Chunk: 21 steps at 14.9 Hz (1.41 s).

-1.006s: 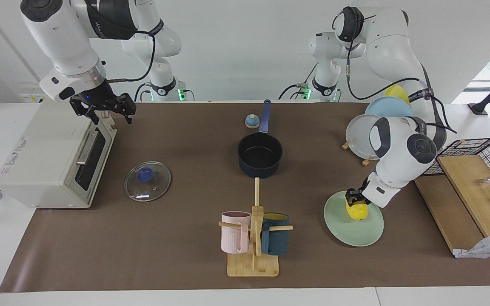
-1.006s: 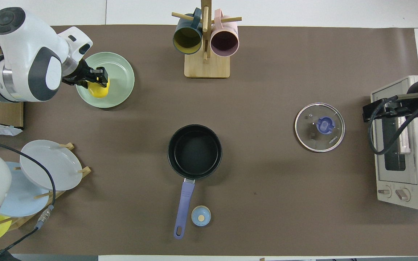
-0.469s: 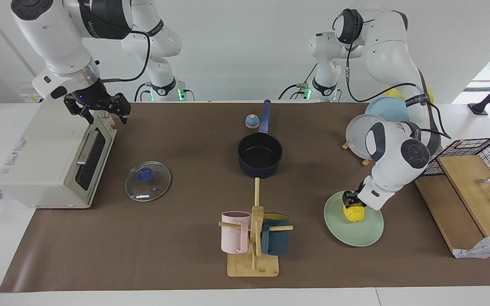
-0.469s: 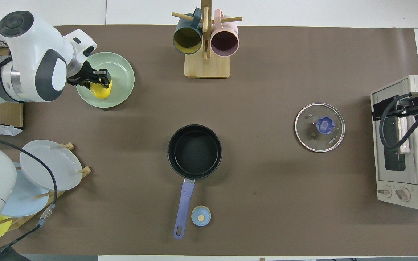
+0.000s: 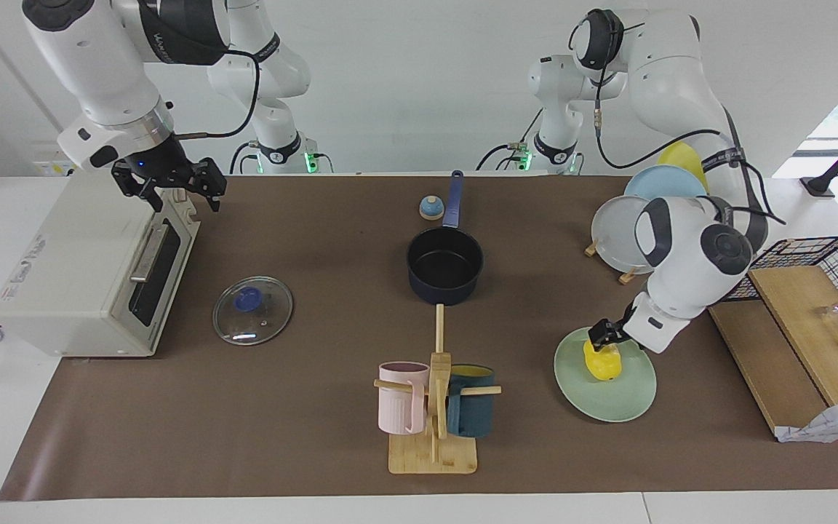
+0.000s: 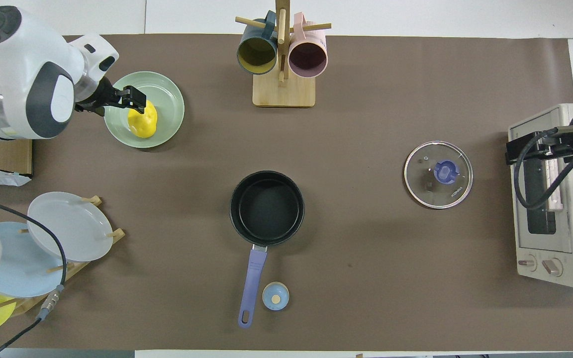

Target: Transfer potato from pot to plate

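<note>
Nearly done: potato on the plate, pot empty

Facing view. Now the small glossy yellow toy potato [image 5: 603, 362] lies on the round pale mint-green plate [image 5: 619, 402], which sits toward the left arm's end of the table. The left gripper [image 5: 603, 334] hangs over the part of the plate nearer to the robots, just above the potato; its fingers look parted and hold nothing, and whether a fingertip touches the potato I cannot tell. The dark navy saucepan with the long blue handle, the pot [image 5: 445, 271], stands mid-table with a bare black interior. The right gripper [image 5: 169, 183] waits over the white toaster oven [image 5: 84, 273], fingers spread and empty.

Overhead view. The potato [image 6: 143, 121] rests inside the plate [image 6: 169, 94], a little toward its pot-facing side. The left gripper [image 6: 131, 98] sits over the plate beside the potato, its fingers apart. The pot [image 6: 267, 208] is empty; its round glass lid [image 6: 438, 174] lies flat on the brown mat, well apart from it.

Judged from this, the transfer itself looks complete. What seems left is only for the left arm to clear the plate without nudging the potato.
</note>
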Motion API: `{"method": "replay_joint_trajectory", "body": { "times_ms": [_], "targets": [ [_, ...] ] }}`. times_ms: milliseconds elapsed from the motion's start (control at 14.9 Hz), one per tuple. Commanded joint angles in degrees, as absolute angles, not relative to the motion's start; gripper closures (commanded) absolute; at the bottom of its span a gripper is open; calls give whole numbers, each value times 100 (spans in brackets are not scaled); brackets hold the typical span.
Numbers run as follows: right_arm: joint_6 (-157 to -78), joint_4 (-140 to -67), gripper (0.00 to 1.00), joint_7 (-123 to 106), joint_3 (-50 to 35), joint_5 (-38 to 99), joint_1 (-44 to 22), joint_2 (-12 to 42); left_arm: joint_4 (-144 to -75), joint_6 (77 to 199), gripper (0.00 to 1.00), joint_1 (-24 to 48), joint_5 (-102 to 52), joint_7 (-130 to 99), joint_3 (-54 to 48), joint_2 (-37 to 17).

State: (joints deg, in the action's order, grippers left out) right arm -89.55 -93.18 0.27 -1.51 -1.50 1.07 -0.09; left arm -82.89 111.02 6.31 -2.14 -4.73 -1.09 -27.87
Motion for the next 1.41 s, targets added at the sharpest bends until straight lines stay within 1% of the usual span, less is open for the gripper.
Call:
{"method": "replay_joint_trajectory", "body": {
  "times_ms": [0, 134, 335, 402, 536, 670, 804, 939, 1073, 1207, 1341],
  "targets": [
    [-8903, -9299, 0, 88, -184, -105, 123, -44, -8464, 10435, 0, 536, -123, -536, -106, -1726],
    [-8912, -9299, 0, 79, -184, -105, 123, -53, -8464, 9873, 0, 388, -114, -536, -27, -1093],
    [-8912, -9299, 0, 79, -176, -105, 123, -53, -8473, 9204, 0, 343, -105, -519, 26, -345],
    [-8912, -9299, 0, 79, -176, -105, 123, -53, -8499, 8932, 0, 343, -97, -510, 18, -143],
    [-8912, -9299, 0, 79, -184, -106, 123, -53, -8551, 8448, 0, 351, -97, -510, 18, 87],
    [-8912, -9299, 0, 79, -184, -114, 123, -53, -9050, 8367, 0, 360, -97, -492, 9, 420],
    [-8912, -9299, 0, 79, -176, -114, 123, -53, -9630, 8612, 0, 360, -97, -483, 9, 702],
    [-8912, -9299, 0, 79, -184, -106, 123, -53, -9904, 9033, 0, 360, -97, -475, -9, 782],
    [-8912, -9299, 0, 79, -176, -105, 123, -53, -9748, 9009, 0, 369, -97, -457, -17, 739],
    [-8912, -9299, 0, 79, -176, -105, 123, -53, -9363, 8659, 0, 404, -97, -466, -9, 529],
    [-8912, -9299, 0, 79, -176, -105, 123, -53, -8617, 8202, 0, 404, -88, -466, -9, 195]
  ]
}}
